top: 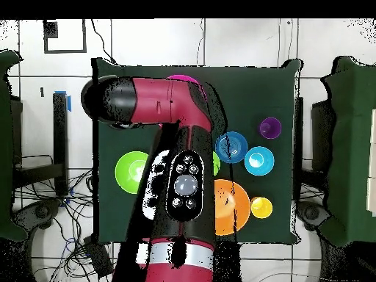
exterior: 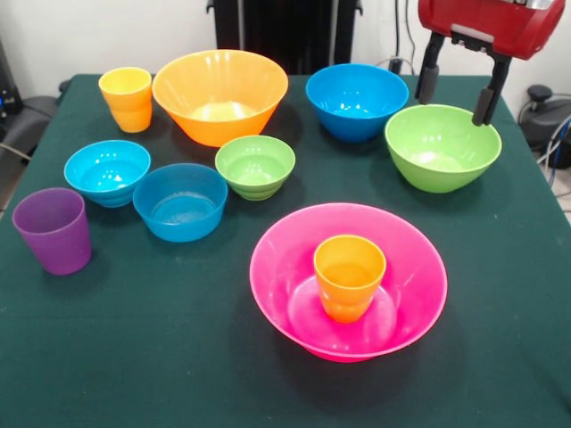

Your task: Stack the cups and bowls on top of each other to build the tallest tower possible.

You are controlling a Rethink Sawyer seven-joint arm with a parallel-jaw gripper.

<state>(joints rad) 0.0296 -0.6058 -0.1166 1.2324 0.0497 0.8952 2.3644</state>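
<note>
Above the bare table in front of the medium green bowl (exterior: 442, 145) hangs the hand (exterior: 457, 96), released; orange cup (exterior: 349, 275) inside pink bowl (exterior: 277, 267).

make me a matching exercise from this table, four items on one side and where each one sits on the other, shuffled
Items:
1. orange cup
2. purple cup
3. yellow cup
4. gripper

Places (front view):
A. beside the large orange bowl
B. above the bare table in front of the medium green bowl
C. inside the large pink bowl
D. alone at the table's left edge

Pairs: 1-C, 2-D, 3-A, 4-B
</note>
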